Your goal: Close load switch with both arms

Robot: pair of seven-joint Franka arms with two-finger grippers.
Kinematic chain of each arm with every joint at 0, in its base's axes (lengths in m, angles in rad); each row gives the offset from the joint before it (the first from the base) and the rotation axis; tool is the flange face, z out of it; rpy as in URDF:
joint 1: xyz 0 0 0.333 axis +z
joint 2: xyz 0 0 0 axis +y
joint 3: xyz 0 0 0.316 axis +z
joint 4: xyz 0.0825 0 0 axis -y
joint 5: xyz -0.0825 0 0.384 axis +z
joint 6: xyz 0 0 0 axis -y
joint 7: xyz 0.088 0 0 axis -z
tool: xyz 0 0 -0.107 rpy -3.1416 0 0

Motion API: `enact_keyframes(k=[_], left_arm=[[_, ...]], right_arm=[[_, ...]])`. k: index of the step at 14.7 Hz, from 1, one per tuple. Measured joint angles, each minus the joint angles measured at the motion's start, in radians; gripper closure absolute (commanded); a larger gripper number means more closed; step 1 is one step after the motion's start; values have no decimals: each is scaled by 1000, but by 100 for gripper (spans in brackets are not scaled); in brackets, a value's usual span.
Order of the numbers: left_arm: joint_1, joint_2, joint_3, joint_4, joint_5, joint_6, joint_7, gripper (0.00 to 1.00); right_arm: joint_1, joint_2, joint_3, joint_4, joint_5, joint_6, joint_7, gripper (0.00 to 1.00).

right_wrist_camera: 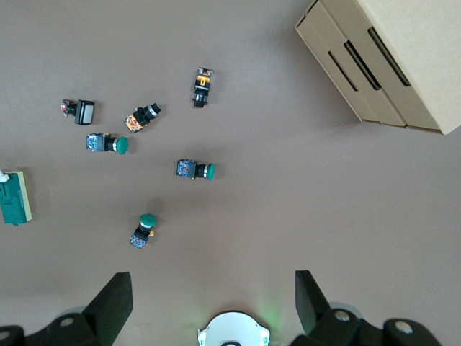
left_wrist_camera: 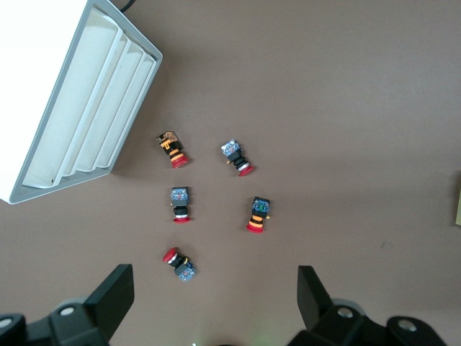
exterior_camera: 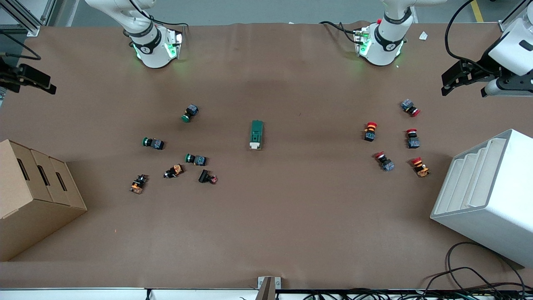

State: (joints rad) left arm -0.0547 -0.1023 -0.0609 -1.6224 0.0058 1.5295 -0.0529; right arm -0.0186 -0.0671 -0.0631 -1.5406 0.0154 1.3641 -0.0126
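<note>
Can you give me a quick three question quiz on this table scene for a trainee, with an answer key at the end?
1. True or false: the left gripper is already touching the load switch.
2. Which box stands at the right arm's end of the table? A) the cardboard box B) the white slotted box
3. What cap colour have the five push buttons lying toward the left arm's end?

Key
1. False. It is up at the left arm's end of the table, open; the switch lies alone mid-table. The right gripper waits at its own end, open.
2. A
3. Red
</note>
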Motion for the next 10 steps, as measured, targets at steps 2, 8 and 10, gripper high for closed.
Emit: enact_keyframes(k=[2, 8, 10], left_arm=[[0, 0, 0, 2, 0, 0, 0, 0], [0, 3, 0, 2, 0, -1, 0, 0], [0, 3, 0, 2, -6, -5, 0, 0]], right_arm=[[0, -16, 0, -1, 0, 0, 0, 0], [0, -31, 1, -3, 0, 2, 0, 0], [0, -31, 1, -4, 0, 2, 0, 0]])
